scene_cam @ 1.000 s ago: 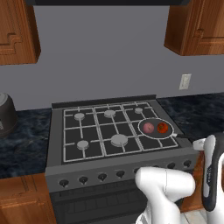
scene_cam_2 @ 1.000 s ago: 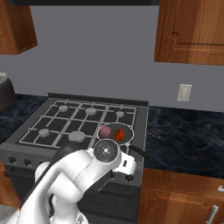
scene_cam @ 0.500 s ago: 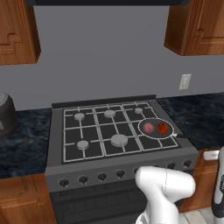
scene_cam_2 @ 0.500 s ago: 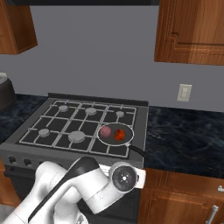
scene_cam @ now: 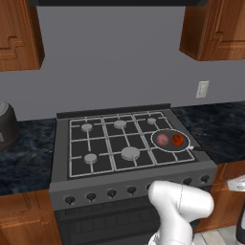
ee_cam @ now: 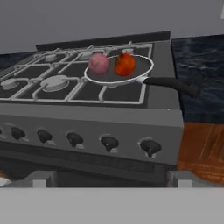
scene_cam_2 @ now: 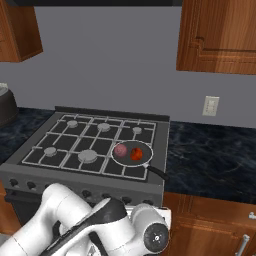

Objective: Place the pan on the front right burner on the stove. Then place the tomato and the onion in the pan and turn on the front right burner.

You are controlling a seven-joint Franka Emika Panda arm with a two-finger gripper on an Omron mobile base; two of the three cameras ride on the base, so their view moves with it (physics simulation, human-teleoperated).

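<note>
The pan (scene_cam: 170,147) sits on the stove (scene_cam: 61,158) at its front right corner, covering the front right burner, with its dark handle (ee_cam: 173,84) pointing right over the stove's edge. Inside it lie the pinkish onion (scene_cam: 162,139) and, to its right, the bright tomato (scene_cam: 178,139). From the hand view, the onion (ee_cam: 99,64) and tomato (ee_cam: 125,64) rest side by side in the pan (ee_cam: 111,77). My gripper (ee_cam: 111,178) is low in front of the stove, open and empty, facing the row of black knobs (ee_cam: 150,146).
A dark pot (scene_cam: 7,127) stands on the counter left of the stove. Dark stone counter (scene_cam_2: 210,150) runs to the right, with wooden cabinet fronts (ee_cam: 203,148) below it. Wall cabinets hang above on both sides.
My arm has sunk lower in front of the stove, the hand dropping toward the knob row. Pan, onion and tomato have stayed put.
</note>
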